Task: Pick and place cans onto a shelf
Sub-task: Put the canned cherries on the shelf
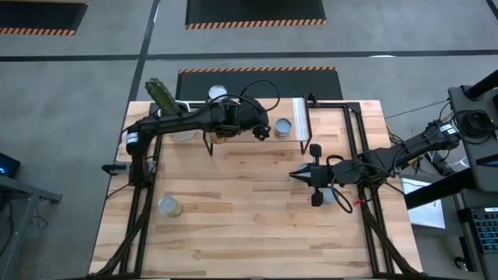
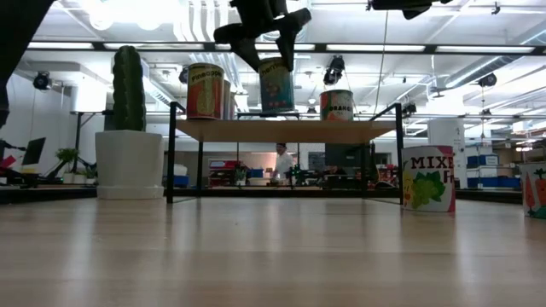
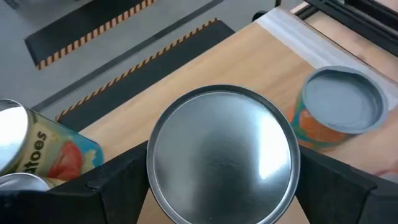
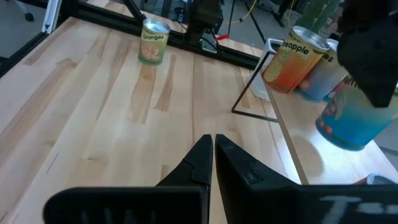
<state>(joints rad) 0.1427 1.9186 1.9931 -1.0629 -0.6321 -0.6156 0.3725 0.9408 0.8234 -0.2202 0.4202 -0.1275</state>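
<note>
Reaching over the shelf (image 1: 257,128) along the table's far edge, the left gripper (image 2: 265,38) had its two dark fingers (image 3: 339,180) clamped on either side of a blue-labelled can (image 2: 277,85), gripping it just under the shiny lid so the can hung upright. From table height its base looked level with the light wooden top board, so I judged it was being set down or was about to be let go. It sat between two cans already on that board: a red-labelled can (image 2: 204,90) towards the cactus end and an orange-labelled can (image 2: 337,105) towards the white strip, each with a gap, probably left so fingers could pass. The right gripper (image 1: 299,176) waited over two cans near the table's right edge, its fingers pressed together and holding nothing. More cans waited on the table: a "MIXED" can (image 2: 428,178) beside the shelf's leg and an oranges can (image 1: 169,206) near the left edge. A cactus pot (image 2: 129,162) stood at the far left corner.
</note>
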